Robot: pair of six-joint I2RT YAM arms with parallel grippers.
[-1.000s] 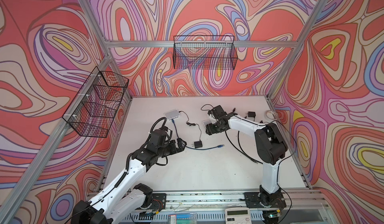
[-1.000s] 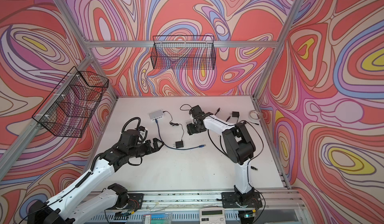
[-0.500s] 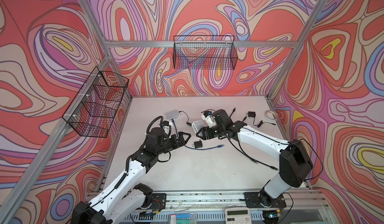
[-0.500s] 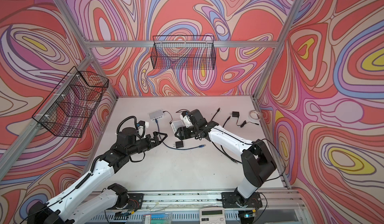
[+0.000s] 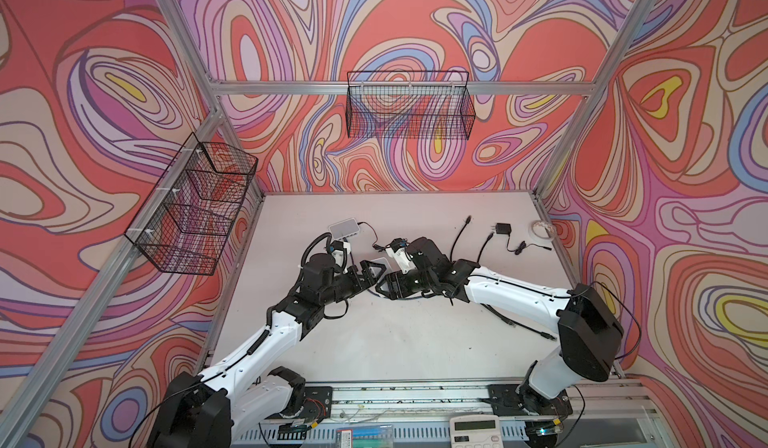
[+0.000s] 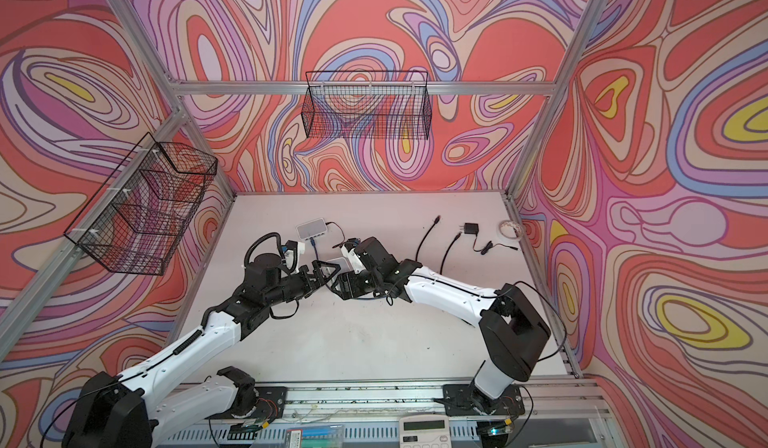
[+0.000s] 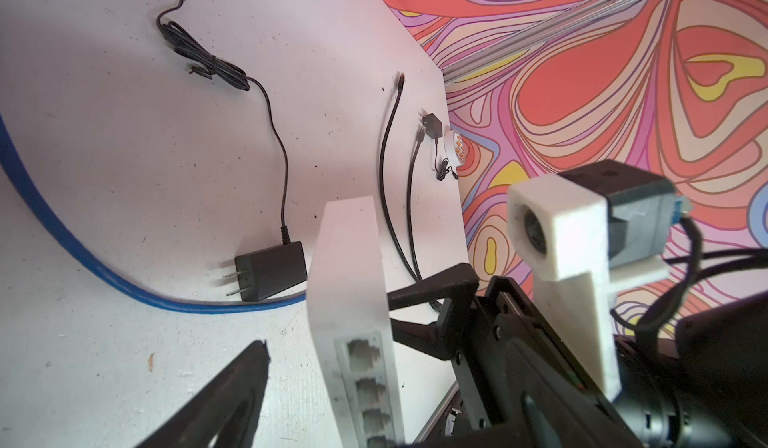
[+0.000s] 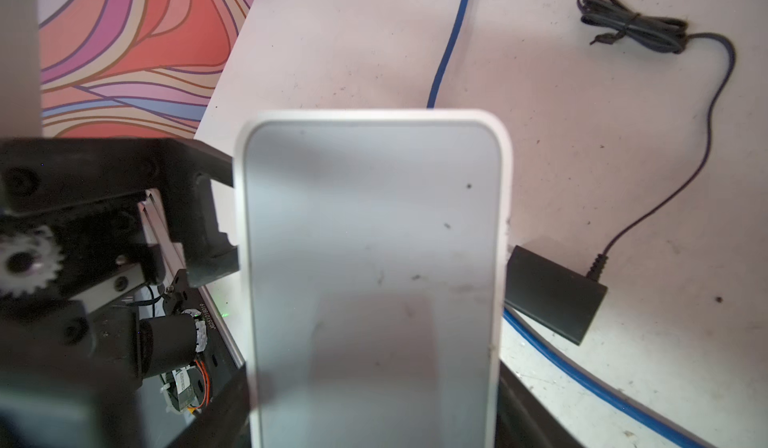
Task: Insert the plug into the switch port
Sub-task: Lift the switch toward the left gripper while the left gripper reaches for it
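Black fingers (image 7: 239,388) of the left gripper (image 6: 323,270) are spread wide and grip nothing; one hangs just beside the port face of the white rectangular plastic switch (image 7: 349,267). The switch is held above the white tabletop (image 5: 395,342), mid-table between the two arms. The right gripper (image 5: 383,280) is clamped on one end of it. Beneath lie a blue round cable (image 7: 83,259) and a black two-pronged power adapter (image 7: 270,275); I cannot tell where the cable's plug ends. Farther right rest two loose black cables (image 5: 459,238) and a tape roll (image 5: 542,231).
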